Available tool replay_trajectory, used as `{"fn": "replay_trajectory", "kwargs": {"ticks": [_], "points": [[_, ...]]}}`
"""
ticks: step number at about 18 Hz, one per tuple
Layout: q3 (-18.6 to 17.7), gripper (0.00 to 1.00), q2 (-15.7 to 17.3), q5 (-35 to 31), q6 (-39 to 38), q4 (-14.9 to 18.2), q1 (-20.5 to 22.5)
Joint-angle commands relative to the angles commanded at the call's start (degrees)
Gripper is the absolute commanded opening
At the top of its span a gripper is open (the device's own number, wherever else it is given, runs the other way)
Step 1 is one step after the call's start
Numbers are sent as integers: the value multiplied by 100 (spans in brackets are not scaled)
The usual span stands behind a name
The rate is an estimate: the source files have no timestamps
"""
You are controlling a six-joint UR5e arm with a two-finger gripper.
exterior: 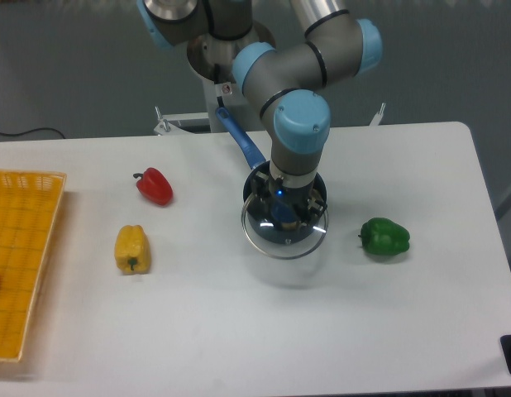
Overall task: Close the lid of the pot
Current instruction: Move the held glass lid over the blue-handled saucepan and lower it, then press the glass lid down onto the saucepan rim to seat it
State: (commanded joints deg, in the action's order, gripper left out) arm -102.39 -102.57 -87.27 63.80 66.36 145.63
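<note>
The arm reached down from the far edge of the white table (239,331), its wrist pointing straight at the middle of the surface. Under it hung the gripper (284,213), its jaws apparently clamped on the blue knob of the lid (284,236), though the wrist hid most of the grasp and that reading is a guess. The lid was carried roughly level, with its silver rim showing clear on the near side. The pot (260,178) sat just behind and beneath it, mostly covered by the arm, with its bright blue handle (239,139) running off toward the far edge. The lid seemed offset toward the near edge rather than centred on the pot, so the closing looked unfinished: it was in hand and close, but lining it up, setting it down and letting go appeared to be left.

Along the left edge lay a yellow basket (24,256). Between basket and pot were a red pepper (155,185) and, nearer the front edge, a yellow pepper (131,248). A green pepper (384,236) lay toward the right edge, well apart from the pot. Behind the table stood a plain grey wall (74,66).
</note>
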Motion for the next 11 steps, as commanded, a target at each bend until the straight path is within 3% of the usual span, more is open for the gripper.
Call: {"fn": "replay_trajectory", "kwargs": {"ticks": [11], "points": [[-290,66,202,-132,730,9,106]]}}
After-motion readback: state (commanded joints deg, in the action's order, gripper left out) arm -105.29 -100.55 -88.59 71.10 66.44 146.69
